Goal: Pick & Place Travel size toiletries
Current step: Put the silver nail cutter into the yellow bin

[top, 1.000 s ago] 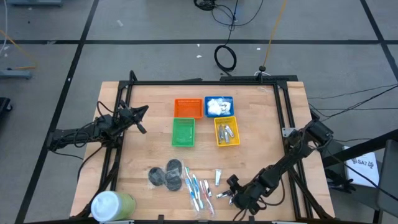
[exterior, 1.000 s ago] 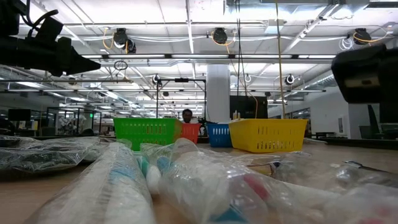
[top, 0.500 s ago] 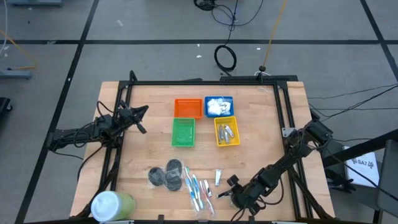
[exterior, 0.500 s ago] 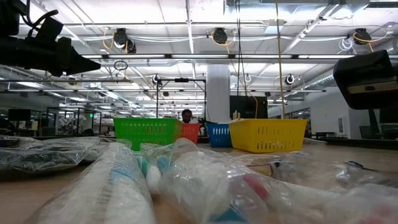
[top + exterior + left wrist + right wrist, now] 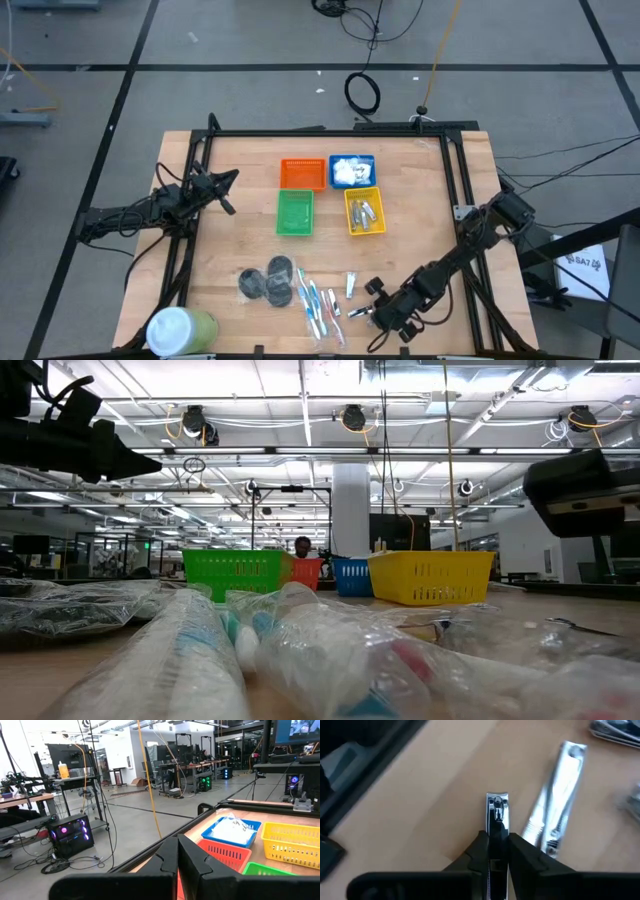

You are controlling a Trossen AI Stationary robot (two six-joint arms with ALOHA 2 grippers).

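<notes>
Fingers of the right gripper are clamped on a small silver metal nail clipper near the front edge of the wooden table, a second silver clipper lying just beside it. Near the table's left edge, the left gripper hovers pressed together, holding nothing.

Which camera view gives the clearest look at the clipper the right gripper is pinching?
The right wrist view: the silver clipper fills the frame between the right gripper fingers, another clipper beside it. The high view shows only a speck there; the low and left wrist views don't show it.
</notes>
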